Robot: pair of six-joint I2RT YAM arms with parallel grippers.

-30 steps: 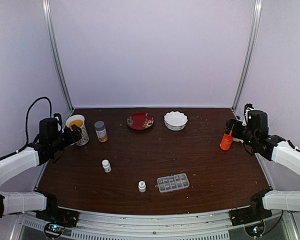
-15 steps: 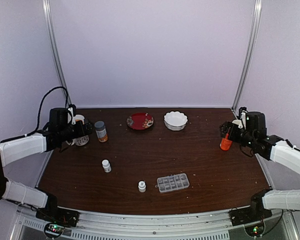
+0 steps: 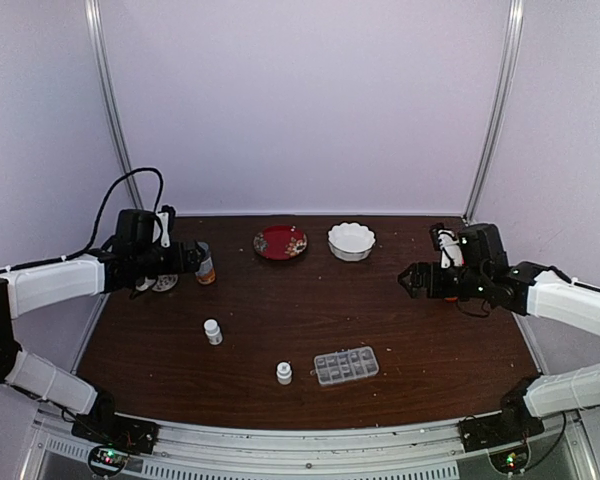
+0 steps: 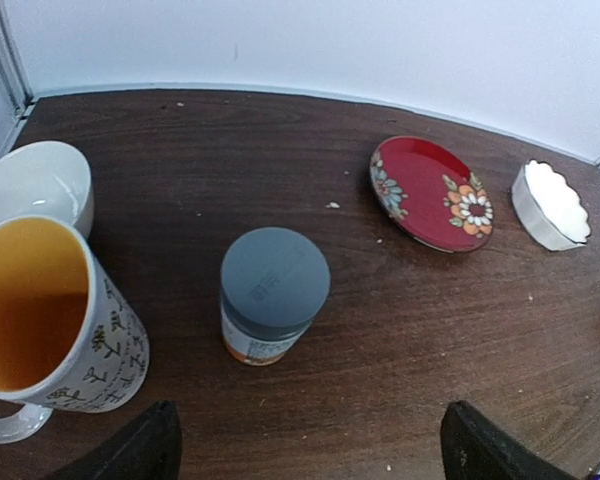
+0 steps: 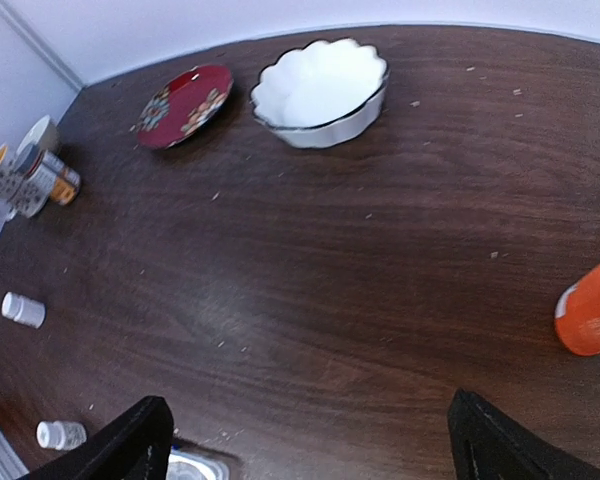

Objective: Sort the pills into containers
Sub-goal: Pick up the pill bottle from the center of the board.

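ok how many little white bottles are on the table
2. One white bottle stands left of centre; the other sits near the front edge, left of the pill box. None seems hidden.

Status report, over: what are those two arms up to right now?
Left gripper open, empty, facing grey-capped bottle. Right gripper open, empty. Pill box untouched at near edge, small white bottle beside it.
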